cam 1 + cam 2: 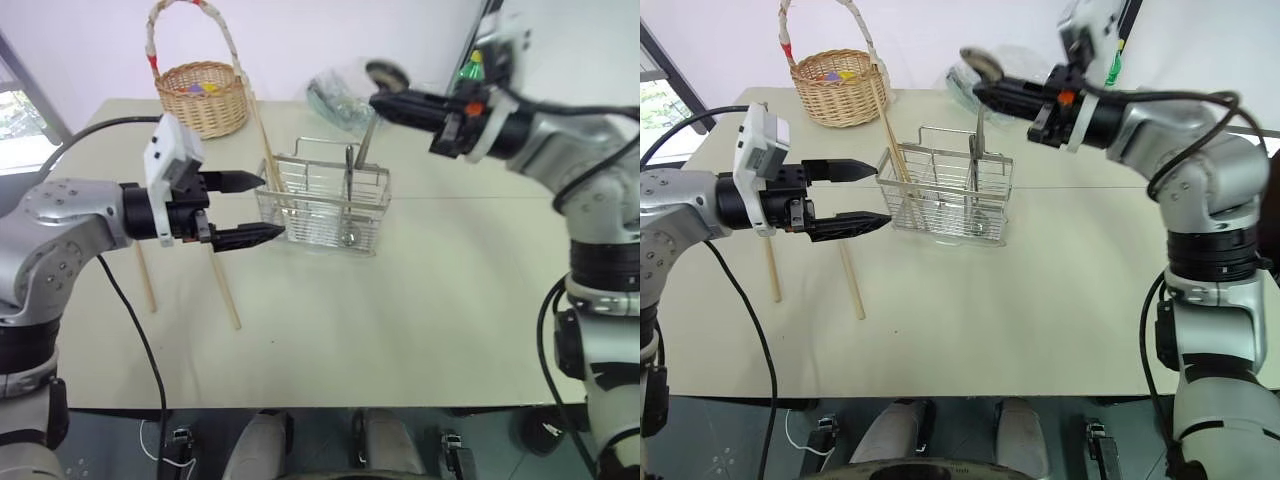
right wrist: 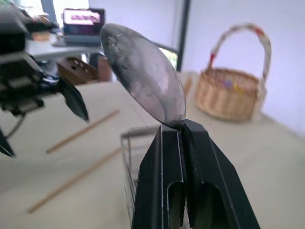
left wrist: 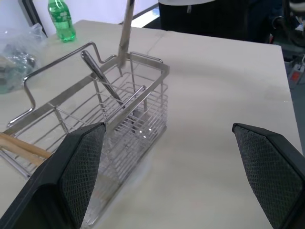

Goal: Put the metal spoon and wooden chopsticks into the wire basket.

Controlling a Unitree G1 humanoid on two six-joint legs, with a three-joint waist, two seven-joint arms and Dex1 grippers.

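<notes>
I'm seeing R gripper (image 1: 985,92) clamping the metal spoon (image 2: 143,74) above the wire basket (image 1: 950,190). L gripper (image 1: 868,195) gaping wide, empty, beside basket. Wooden chopsticks (image 1: 892,140) leaning inside basket.

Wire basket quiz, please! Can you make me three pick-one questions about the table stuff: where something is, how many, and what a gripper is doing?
1. Where is the wicker basket?
A. On the table, at the far corner beyond the wire basket
B. Inside the wire basket
C. On the floor

2. How many wooden chopsticks lie flat on the table?
A. None
B. Two
C. Five

3. What is the right gripper doing?
A. Jaws wide open, empty
B. Jaws shut on a chopstick
C. Jaws shut on the metal spoon

Answers:
1 A, it stands at the table's far left corner.
2 B, two sticks lie near the left gripper; others lean in the wire basket.
3 C, the spoon's bowl sticks out of the closed jaws.
</notes>
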